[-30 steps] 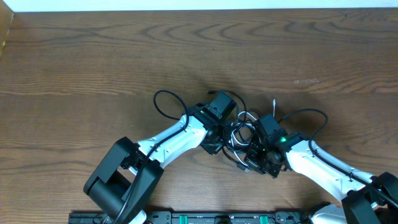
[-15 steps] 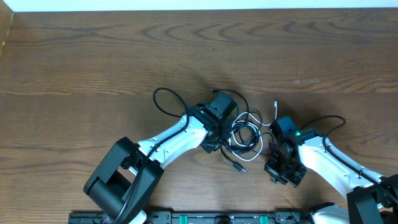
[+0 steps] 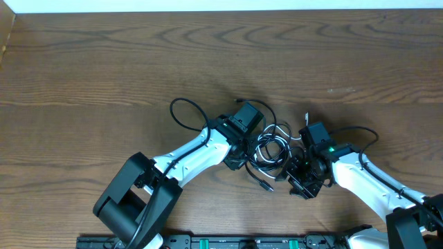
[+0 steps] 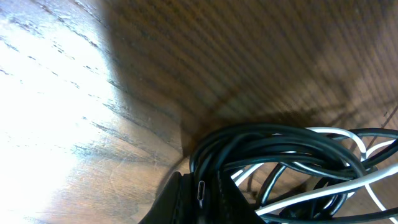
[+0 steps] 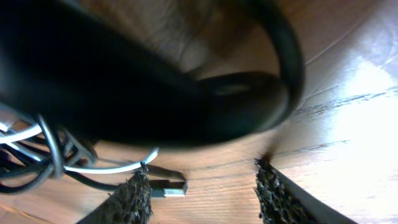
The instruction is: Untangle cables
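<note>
Wood-grained counter (image 3: 104, 69) carries a knot of cables (image 3: 271, 149) near its middle, toward the near edge, its black loops wound together with a white cord (image 4: 323, 193). At the tangle's left side, the left tool (image 4: 199, 202) is clenched on the black strands. Just right of the heap, the right tool (image 5: 205, 200) stands released, its two textured fingers (image 5: 134, 200) apart over bare wood and grasping nothing. A small plug (image 5: 169, 188) on a black lead lies flat between them, close beside one finger.
</note>
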You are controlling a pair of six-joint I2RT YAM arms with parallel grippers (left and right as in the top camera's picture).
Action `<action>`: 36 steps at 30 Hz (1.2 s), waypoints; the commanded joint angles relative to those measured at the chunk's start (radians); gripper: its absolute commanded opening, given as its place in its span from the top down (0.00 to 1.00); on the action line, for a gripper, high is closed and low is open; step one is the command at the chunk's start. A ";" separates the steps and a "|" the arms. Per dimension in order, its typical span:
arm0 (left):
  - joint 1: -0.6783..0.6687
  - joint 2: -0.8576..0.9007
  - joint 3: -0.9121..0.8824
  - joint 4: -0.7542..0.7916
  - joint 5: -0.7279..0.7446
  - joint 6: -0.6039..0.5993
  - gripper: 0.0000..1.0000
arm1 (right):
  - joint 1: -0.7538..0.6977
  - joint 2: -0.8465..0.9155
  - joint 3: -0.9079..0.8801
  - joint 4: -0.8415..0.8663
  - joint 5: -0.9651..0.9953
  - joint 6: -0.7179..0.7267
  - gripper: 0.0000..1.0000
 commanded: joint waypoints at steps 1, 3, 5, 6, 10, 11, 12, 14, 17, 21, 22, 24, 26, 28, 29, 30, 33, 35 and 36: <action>0.002 0.013 0.011 -0.004 0.005 -0.017 0.89 | -0.005 0.008 -0.010 0.033 0.108 0.137 0.44; 0.002 0.013 0.011 -0.004 0.005 -0.017 0.88 | 0.002 0.008 -0.010 0.069 0.108 0.137 0.44; 0.002 0.013 0.011 -0.004 0.006 -0.017 0.89 | 0.023 0.009 -0.010 0.079 0.109 0.152 0.44; 0.002 0.013 0.011 -0.004 0.009 -0.017 0.89 | 0.039 0.009 -0.010 0.076 0.116 0.165 0.47; 0.002 0.013 0.011 -0.004 0.012 -0.017 0.89 | 0.123 0.015 -0.010 0.051 0.210 0.255 0.53; 0.002 0.013 0.011 -0.005 0.012 -0.017 0.89 | 0.145 0.018 -0.010 0.039 0.246 0.291 0.52; 0.002 0.013 0.011 -0.004 0.012 -0.017 0.89 | 0.167 0.023 -0.010 0.028 0.276 0.328 0.51; 0.002 0.013 0.011 -0.005 0.012 -0.017 0.89 | 0.198 0.031 -0.010 0.026 0.317 0.372 0.50; 0.002 0.013 0.011 -0.005 0.012 -0.016 0.88 | 0.221 0.048 -0.010 0.026 0.358 0.407 0.50; 0.002 0.013 0.011 -0.005 0.012 -0.016 0.89 | 0.222 0.099 -0.010 0.027 0.349 0.427 0.52; 0.002 0.013 0.011 -0.005 0.013 -0.016 0.89 | 0.222 0.111 -0.009 0.027 0.340 0.438 0.52; 0.002 0.013 0.011 -0.005 0.031 -0.017 0.89 | 0.217 0.142 -0.008 0.027 0.326 0.471 0.51; 0.002 0.013 0.011 -0.005 0.050 -0.016 0.89 | 0.206 0.166 -0.002 0.027 0.311 0.474 0.50; 0.002 0.013 0.011 -0.005 0.059 -0.016 0.89 | 0.196 0.190 0.010 0.021 0.304 0.474 0.50; 0.002 0.013 0.011 -0.008 0.061 -0.016 0.89 | 0.194 0.203 0.018 0.016 0.298 0.474 0.52; 0.002 0.013 0.011 -0.011 0.061 -0.016 0.89 | 0.194 0.215 0.028 0.011 0.298 0.473 0.56; 0.002 0.013 0.011 -0.028 0.061 -0.016 0.89 | 0.195 0.253 0.072 -0.042 0.297 0.473 0.74; 0.002 0.013 0.011 -0.035 0.061 -0.008 0.89 | 0.197 0.283 0.106 -0.087 0.298 0.467 0.84; 0.002 0.013 0.011 -0.035 0.061 -0.009 0.89 | 0.197 0.296 0.120 -0.104 0.297 0.461 0.89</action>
